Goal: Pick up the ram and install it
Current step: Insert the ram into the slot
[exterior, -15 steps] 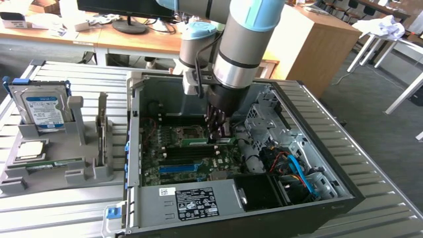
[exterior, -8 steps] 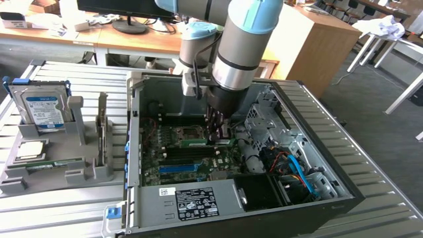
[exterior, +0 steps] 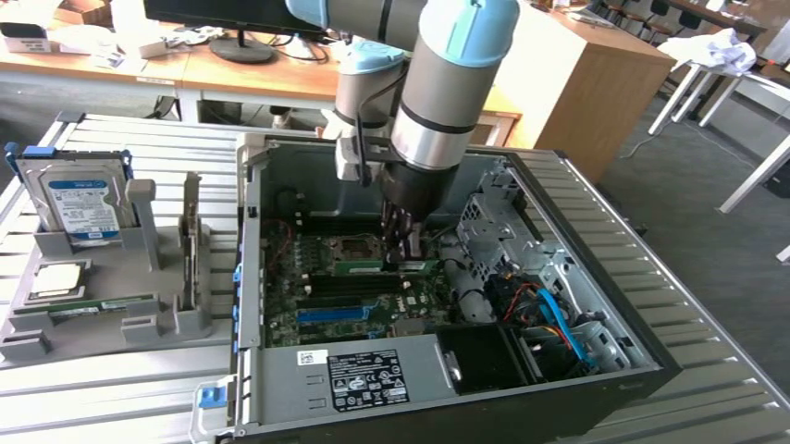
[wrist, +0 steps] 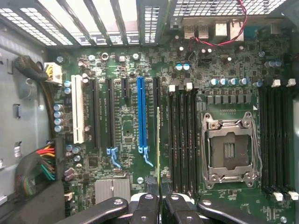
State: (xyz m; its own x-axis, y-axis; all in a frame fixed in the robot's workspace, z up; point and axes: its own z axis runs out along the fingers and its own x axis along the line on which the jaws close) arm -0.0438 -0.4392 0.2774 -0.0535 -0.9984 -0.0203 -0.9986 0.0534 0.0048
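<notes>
Ram stands edge-on, gripped between the closed fingers of the gripper. It sits low over the motherboard, just beside the black memory slots next to the empty processor socket, inside the open computer case. A second stick lies in the grey holder on the bench.

Ext. high over case — wrist close above shared mobo
</notes>
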